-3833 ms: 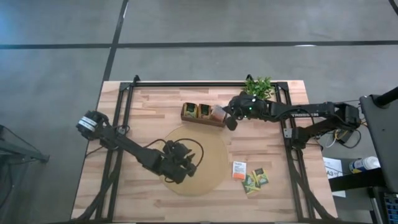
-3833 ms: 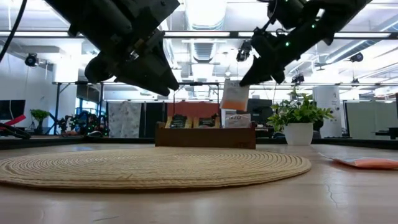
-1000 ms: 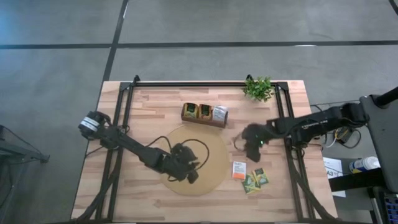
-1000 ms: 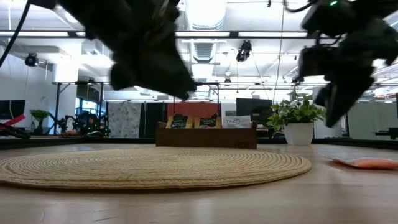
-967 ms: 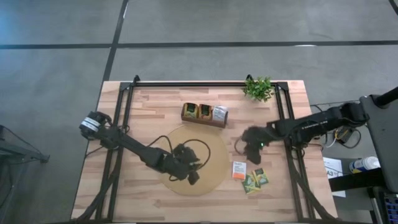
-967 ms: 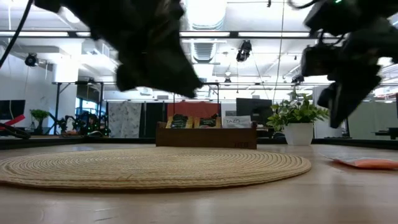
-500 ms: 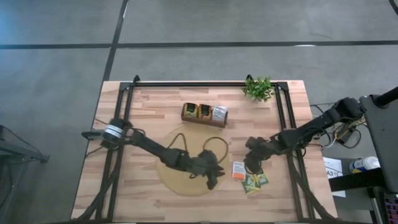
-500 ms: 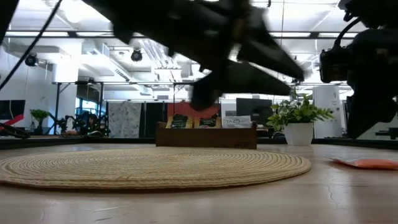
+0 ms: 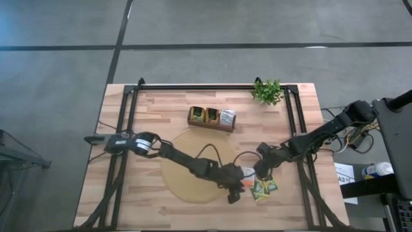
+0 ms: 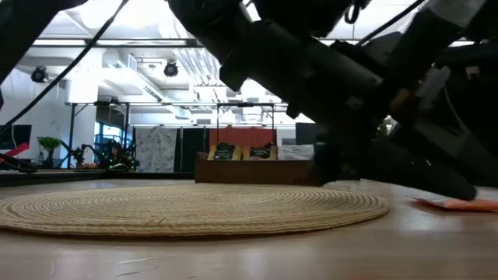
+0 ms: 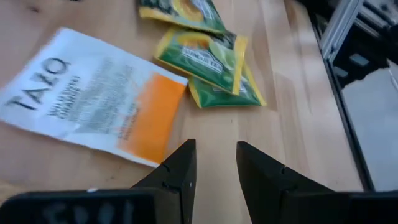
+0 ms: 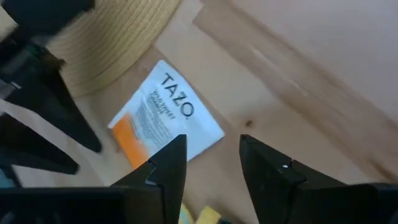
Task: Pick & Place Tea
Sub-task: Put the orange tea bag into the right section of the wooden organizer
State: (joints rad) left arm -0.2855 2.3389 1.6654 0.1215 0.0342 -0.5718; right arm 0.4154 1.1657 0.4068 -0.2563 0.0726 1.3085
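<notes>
In the high view, the white-and-orange tea sachet (image 9: 247, 173) is partly covered by the left gripper (image 9: 235, 192) and the right gripper (image 9: 260, 174), but most of it is seen. In the low view, both arms are blurred into dark masses, and the right end of the tray (image 10: 257, 167) is hidden behind them. One green sachet is cut off by the edge in the left wrist view. The printing on the tray's sachets cannot be read.
</notes>
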